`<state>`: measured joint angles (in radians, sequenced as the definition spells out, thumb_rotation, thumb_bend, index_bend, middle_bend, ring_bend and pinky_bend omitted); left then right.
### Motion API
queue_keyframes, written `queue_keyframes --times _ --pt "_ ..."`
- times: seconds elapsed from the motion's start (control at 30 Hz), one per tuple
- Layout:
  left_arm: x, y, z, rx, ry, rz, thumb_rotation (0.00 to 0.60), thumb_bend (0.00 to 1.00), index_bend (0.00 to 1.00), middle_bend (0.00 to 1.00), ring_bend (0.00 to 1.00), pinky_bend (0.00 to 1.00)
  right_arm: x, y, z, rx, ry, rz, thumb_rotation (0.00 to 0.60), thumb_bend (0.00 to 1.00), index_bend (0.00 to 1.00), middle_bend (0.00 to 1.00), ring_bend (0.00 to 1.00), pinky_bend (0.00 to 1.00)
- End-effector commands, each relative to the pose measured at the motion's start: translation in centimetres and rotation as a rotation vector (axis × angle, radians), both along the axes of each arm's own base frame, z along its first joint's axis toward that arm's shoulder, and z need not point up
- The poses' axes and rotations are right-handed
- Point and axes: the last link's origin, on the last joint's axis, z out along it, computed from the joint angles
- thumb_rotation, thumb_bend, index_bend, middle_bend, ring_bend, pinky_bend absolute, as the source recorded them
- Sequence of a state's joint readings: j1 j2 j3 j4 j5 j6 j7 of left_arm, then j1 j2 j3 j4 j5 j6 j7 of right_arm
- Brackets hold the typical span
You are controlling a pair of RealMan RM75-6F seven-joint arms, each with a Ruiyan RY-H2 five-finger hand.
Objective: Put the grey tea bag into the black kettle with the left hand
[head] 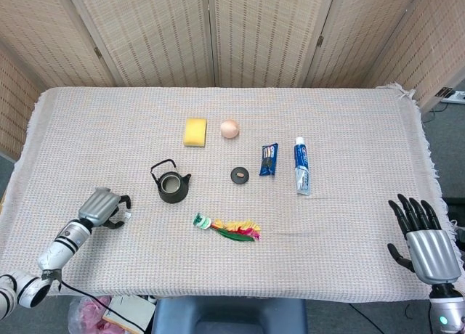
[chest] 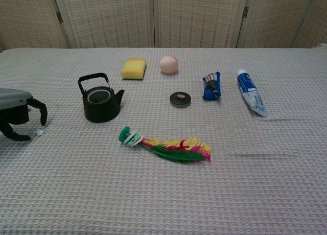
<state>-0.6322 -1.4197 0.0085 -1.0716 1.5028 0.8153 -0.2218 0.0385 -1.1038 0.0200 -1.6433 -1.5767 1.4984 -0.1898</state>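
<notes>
The black kettle (head: 171,183) (chest: 101,99) stands lidless and upright left of the table's middle. The grey tea bag (chest: 39,132) (head: 125,216) shows as a small pale scrap on the cloth, left of the kettle. My left hand (head: 102,207) (chest: 15,115) hangs over the tea bag with its fingers curved down around it. Thumb and fingers are still apart, and the bag lies on the cloth by the fingertips. My right hand (head: 429,243) hangs over the table's near right corner, fingers spread and holding nothing; the chest view does not show it.
The kettle's lid (head: 240,175) (chest: 180,98) lies right of the kettle. A feathered toy (chest: 166,147) lies in front. A yellow sponge (chest: 134,68), a pale ball (chest: 169,64), a blue packet (chest: 211,86) and a toothpaste tube (chest: 250,92) lie further back and right.
</notes>
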Motion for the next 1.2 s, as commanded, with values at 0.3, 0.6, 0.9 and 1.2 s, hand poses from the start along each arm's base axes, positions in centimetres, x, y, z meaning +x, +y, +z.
queue_keyframes --times 0.3,0.6,0.9,1.2 --pt "-0.2 0.5 -0.2 -0.027 0.006 0.012 0.600 0.32 0.50 1.00 1.00 1.00 -0.1 -0.2 0.1 -0.003 0.003 -0.006 0.600 0.22 0.00 0.00 0.00 0.00" --pt "-0.6 1.0 -0.3 -0.042 0.004 0.024 0.600 0.33 0.51 1.00 1.00 1.00 -0.2 -0.4 -0.1 -0.003 0.009 -0.015 0.600 0.22 0.00 0.00 0.00 0.00" --pt "-0.6 1.2 -0.6 -0.053 -0.002 0.020 0.600 0.33 0.53 1.00 1.00 1.00 -0.2 -0.6 -0.2 -0.003 0.012 -0.020 0.600 0.22 0.00 0.00 0.00 0.00" --pt "-0.6 1.1 -0.8 -0.060 -0.010 0.023 0.600 0.34 0.56 1.00 1.00 1.00 -0.2 -0.6 -0.3 0.000 0.014 -0.020 0.600 0.22 0.00 0.00 0.00 0.00"
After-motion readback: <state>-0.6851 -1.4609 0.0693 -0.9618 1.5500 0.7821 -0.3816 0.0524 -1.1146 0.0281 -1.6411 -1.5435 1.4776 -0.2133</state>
